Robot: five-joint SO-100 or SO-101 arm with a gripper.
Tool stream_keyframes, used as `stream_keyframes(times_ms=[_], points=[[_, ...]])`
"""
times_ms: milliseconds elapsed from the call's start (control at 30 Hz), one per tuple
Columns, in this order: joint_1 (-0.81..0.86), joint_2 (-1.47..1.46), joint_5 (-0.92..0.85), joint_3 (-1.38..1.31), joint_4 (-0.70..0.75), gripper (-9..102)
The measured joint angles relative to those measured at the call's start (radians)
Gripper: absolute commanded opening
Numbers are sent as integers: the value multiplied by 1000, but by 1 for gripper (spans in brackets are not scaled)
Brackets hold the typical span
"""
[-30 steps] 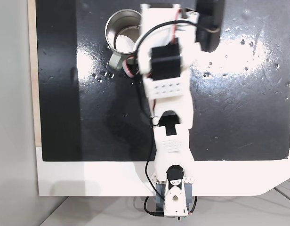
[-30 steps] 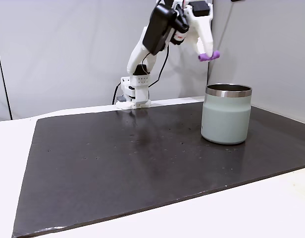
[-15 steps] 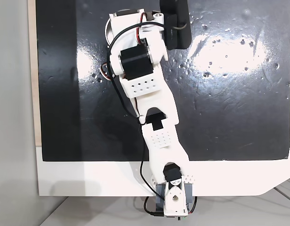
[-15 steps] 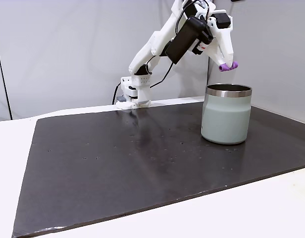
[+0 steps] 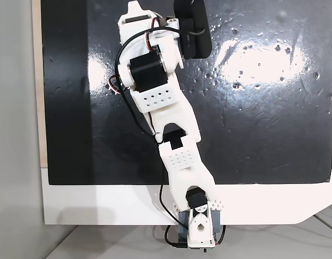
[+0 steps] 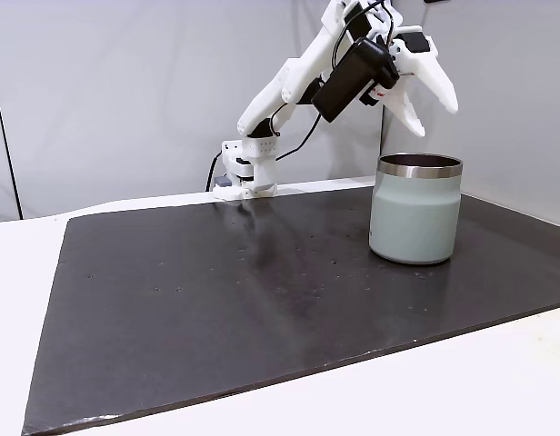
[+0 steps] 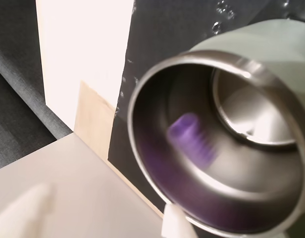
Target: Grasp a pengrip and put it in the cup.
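Release over the cup (image 6: 416,209). The hand (image 6: 432,111) hangs above the steel rim with its two fingers spread apart and nothing between them; in the wrist view the pengrip (image 7: 192,136), blurred as if falling, lies inside the cup against its shiny inner wall. Remaining risk: the soft tube may bounce out, or the hand, if lowered, may clip the rim and tip the cup on the dark counter (image 6: 216,291).

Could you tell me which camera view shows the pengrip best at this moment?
The wrist view: the pengrip appears there as a blurred purple cylinder inside the cup. In a fixed view from the side, the cup's wall hides it; in the top-down fixed view, the arm covers that spot.
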Motion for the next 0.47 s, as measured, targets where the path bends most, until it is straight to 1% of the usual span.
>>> stream_keyframes(times_ms=[467], points=[[-8,0,0,0,0,32]])
